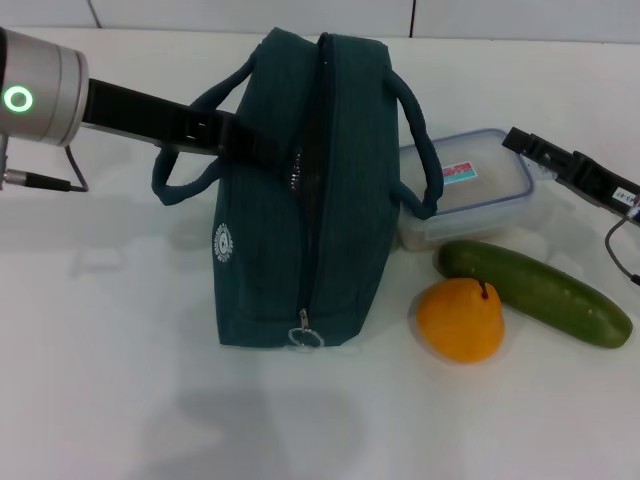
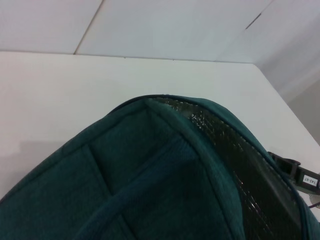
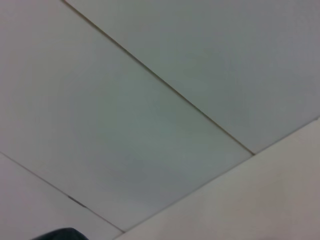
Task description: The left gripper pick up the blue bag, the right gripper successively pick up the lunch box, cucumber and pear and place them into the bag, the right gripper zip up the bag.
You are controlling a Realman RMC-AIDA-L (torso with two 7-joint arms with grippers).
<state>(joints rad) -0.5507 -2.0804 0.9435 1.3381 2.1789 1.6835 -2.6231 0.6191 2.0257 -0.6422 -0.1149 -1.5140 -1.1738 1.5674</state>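
Left claw (image 1: 262, 148): black metal, on an arm with a silver cylinder and lit green ring. It reaches in from the left and meets the bag's upper left side near the zip line. Its tips are hidden against the fabric, so how far it is open, and whether it has hold of the bag, cannot be told.

Right claw (image 1: 522, 140): black, on a black arm with a small white label. It hangs just beside the far right corner of the box. Its opening cannot be told.

Bag (image 1: 300, 200): dark teal woven fabric, boxy, standing on the white bench (image 1: 100, 380) at centre. A zip runs along its top, with a metal ring pull at the near end. It has two loop handles, one on each side, and a small round white logo on the left face. The left wrist view shows the bag (image 2: 140, 190) with the far end of its mouth parted, and a silvery foil lining (image 2: 240, 160) inside.

Box (image 1: 480, 190): clear plastic, rounded rectangle, blue-rimmed lid, pink and blue label. It sits just right of the bag, partly under the right handle.

Cucumber (image 1: 535, 292): long, smooth, dark green, lying aslant in front of the box.

Pear (image 1: 460, 320): round, orange-yellow, short dark stem, touching the cucumber's left end.
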